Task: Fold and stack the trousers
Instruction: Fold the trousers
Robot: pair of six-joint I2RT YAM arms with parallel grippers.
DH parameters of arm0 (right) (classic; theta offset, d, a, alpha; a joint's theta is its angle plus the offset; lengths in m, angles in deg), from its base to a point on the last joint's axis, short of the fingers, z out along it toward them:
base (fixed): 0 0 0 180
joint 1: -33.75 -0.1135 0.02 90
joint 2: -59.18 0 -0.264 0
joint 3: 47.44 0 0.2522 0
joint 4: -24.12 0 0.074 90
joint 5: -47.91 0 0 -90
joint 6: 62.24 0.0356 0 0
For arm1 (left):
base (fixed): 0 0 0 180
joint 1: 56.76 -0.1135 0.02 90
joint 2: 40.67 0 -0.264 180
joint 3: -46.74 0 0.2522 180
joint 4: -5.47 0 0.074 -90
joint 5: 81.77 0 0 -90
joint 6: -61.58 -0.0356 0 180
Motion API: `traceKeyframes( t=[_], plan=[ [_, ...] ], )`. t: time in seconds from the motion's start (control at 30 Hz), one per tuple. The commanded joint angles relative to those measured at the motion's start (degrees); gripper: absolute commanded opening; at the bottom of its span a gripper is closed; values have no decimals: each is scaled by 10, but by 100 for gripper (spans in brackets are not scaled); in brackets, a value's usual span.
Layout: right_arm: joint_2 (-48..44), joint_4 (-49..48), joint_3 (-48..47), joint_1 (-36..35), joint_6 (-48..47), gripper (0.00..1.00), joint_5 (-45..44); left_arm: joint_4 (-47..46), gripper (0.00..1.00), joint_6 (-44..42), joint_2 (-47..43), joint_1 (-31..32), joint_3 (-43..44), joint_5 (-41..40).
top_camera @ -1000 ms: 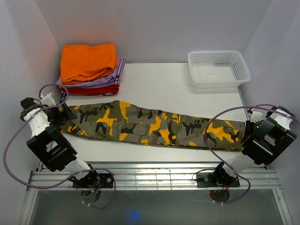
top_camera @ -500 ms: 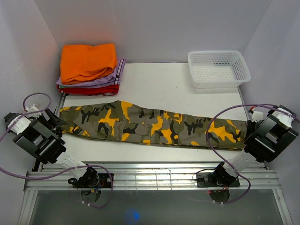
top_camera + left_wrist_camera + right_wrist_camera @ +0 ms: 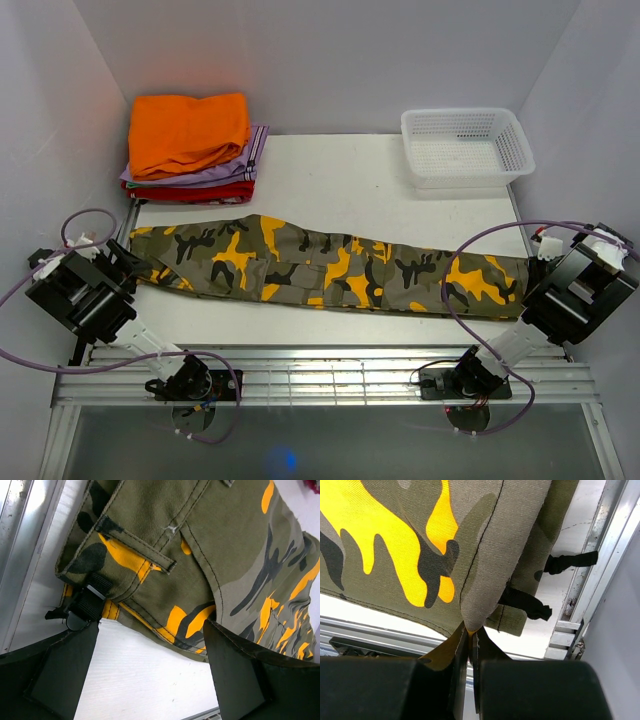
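Green and orange trousers (image 3: 320, 265) lie stretched out along the near edge of the tabletop (image 3: 350, 180). The left gripper (image 3: 152, 630) has backed off their left end, its fingers spread wide and holding nothing. The right gripper (image 3: 470, 635) still pinches the right end.

Left gripper (image 3: 122, 262) has backed off. A second ago it sat over the waistband (image 3: 150, 250) of the trousers (image 3: 330, 265), at the left edge of the bench (image 3: 350, 180). Half a second ago I had it swung out well past that edge. It has since come part of the way back, and its tips now stand just beside the waistband. The waistband is now uncovered and lies flat. Right gripper (image 3: 470, 636) has drifted slightly towards the right edge, taking the hem (image 3: 515, 285) with it, so that end of the trousers sits a touch further right.
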Motion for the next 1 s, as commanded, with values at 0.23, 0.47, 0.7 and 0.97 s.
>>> traceKeyframes(
  t=[0.23, 0.47, 0.7, 0.97],
  plan=[
    [4, -2, -24, 6, -4, 8, -9, -46, 98, 38, -20, 6, -25, 43],
    [3, 2, -24, 6, -7, 8, -9, -12, 98, 32, -63, 6, -3, 57],
    [0, 1, -20, 6, -9, 8, -8, -25, 98, 47, -40, 7, 10, 55],
    [5, 0, -22, 6, -8, 8, -12, -98, 98, 89, -19, 14, -25, 13]
  ],
)
